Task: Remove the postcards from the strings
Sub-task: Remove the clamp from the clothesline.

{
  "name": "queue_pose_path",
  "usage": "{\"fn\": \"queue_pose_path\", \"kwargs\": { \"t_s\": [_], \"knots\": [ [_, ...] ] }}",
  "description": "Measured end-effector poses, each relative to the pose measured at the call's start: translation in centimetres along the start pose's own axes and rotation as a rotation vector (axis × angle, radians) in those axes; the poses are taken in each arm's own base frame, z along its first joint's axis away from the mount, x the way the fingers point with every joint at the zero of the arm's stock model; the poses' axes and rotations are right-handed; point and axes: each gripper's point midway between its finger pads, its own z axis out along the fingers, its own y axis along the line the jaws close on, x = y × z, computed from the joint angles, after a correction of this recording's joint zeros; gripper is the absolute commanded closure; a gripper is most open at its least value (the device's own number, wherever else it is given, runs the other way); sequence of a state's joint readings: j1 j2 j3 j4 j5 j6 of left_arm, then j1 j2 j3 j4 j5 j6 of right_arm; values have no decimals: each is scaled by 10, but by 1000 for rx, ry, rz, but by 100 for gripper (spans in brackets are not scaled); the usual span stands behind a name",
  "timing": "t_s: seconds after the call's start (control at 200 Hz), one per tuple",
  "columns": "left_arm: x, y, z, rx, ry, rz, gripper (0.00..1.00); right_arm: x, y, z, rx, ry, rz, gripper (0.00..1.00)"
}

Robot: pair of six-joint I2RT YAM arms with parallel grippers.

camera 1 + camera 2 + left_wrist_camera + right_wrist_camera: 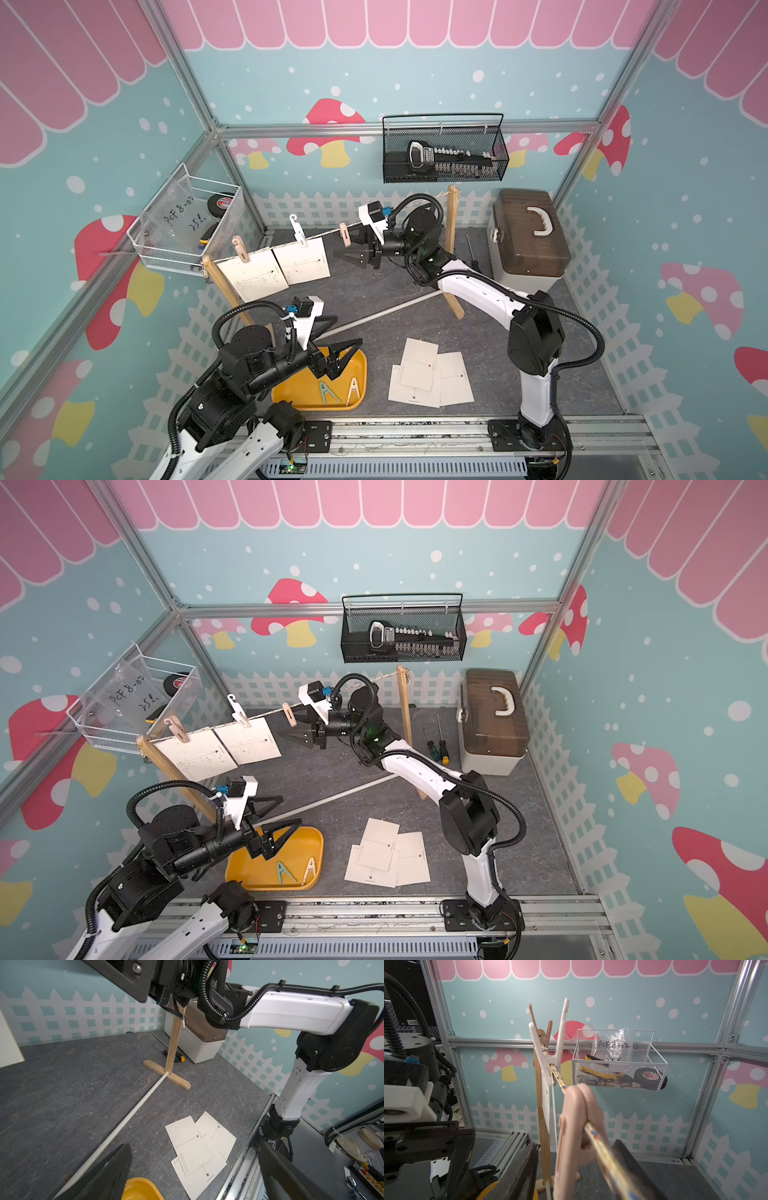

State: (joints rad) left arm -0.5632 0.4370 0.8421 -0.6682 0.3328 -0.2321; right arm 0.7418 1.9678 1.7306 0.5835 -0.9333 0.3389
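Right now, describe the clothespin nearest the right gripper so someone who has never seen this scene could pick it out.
Start at the cord strung between the two wooden posts. Three clothespins grip it; yours is the pink clothespin at the row's end, flanked by the right gripper. Unlike the other pink clothespin and the white clothespin, each pinning a postcard, it hangs bare.

Near pink clothespin [577,1118] and string [601,1145] blurred, lower ends beyond the picture's edge

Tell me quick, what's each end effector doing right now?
Left end effector: wide open, empty.
Right end effector: partly open, straddling the pink clothespin, no grip yet.
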Motion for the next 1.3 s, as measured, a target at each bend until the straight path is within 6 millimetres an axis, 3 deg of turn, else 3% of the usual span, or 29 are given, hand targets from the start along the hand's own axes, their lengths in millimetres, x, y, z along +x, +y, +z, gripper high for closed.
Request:
{"fn": "queue_pose_path", "kwargs": {
  "t_s": [0.395,1.301],
  "knots": [
    [-1,-1,-1,1,-5,1,1,-10,7,1,-8,-12,-17,45],
    [-3,-1,-5,-5,-23,3,1,-27,10,0,-12,-33,-37,84]
  ]
}}
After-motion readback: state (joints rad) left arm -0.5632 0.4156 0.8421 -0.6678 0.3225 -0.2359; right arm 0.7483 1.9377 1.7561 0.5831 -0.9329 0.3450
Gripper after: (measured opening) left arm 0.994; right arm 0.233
